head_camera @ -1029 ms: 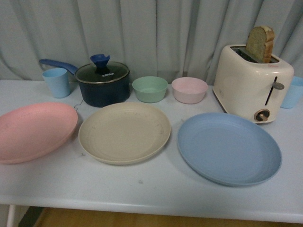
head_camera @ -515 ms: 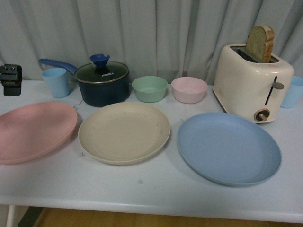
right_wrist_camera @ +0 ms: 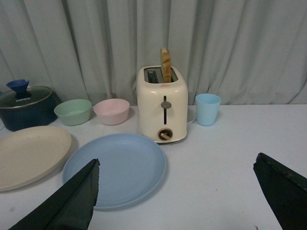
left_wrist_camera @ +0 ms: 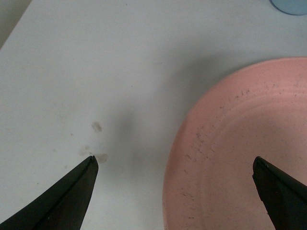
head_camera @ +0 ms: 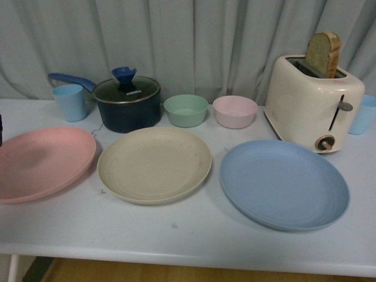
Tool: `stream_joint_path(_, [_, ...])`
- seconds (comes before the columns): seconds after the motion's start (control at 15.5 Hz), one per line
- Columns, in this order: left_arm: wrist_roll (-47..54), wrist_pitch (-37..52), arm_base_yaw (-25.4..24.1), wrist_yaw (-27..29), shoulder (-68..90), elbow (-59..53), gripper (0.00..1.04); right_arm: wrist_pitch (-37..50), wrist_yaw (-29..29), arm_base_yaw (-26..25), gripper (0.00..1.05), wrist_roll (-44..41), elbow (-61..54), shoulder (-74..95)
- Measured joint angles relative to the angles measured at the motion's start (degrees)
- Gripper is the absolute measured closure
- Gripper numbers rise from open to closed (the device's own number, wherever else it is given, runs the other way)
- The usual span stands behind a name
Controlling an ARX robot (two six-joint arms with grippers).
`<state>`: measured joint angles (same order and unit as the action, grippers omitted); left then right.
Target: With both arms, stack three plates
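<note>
Grey curtain behind, white counter in front. Three plates lie flat in a row, none stacked: pink plate at the counter's left edge, beige plate in the middle, blue plate toward the right, in front of the toaster. My left gripper is spread wide across the pink rim, empty. My right gripper is spread too, back from the blue plate. Probably a rim grab next: go low, one finger under the lip, pinch firmly, lift level.

pink plate, tool spread wide, white table
</note>
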<state>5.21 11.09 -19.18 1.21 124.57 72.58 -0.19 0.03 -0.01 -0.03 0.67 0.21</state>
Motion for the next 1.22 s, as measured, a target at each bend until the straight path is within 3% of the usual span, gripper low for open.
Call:
stream_joint_path(0.26, [-3.78,2.43,-0.17,-4.57,3.87,0.13,0.07,0.0,0.0,0.0,0.06,0.0,0.0,0.0])
stream_joint_path(0.51, [-5.38,4.15,0.68,-5.55,9.22,1.51,0.07,0.0,0.0,0.0,0.06,0.0,0.0,0.0])
stream_joint_path(0.58, [-5.25,4.04,0.57,-5.09,9.22,1.75,0.21,-0.02,0.0,0.0,0.06,0.0,0.0,0.0])
stream_joint_path(0.84, [-5.14,3.93,0.26,-4.42,9.22,1.79,0.57,-0.02,0.0,0.0,0.06,0.0,0.0,0.0])
stream_joint_path(1.09, [-4.85,3.23,-0.61,-4.09,8.41,2.12,0.9,0.0,0.0,0.0,0.06,0.0,0.0,0.0])
stream_joint_path(1.22, [-5.16,2.54,-1.38,-4.55,5.68,2.1,1.01,0.0,0.0,0.0,0.06,0.0,0.0,0.0])
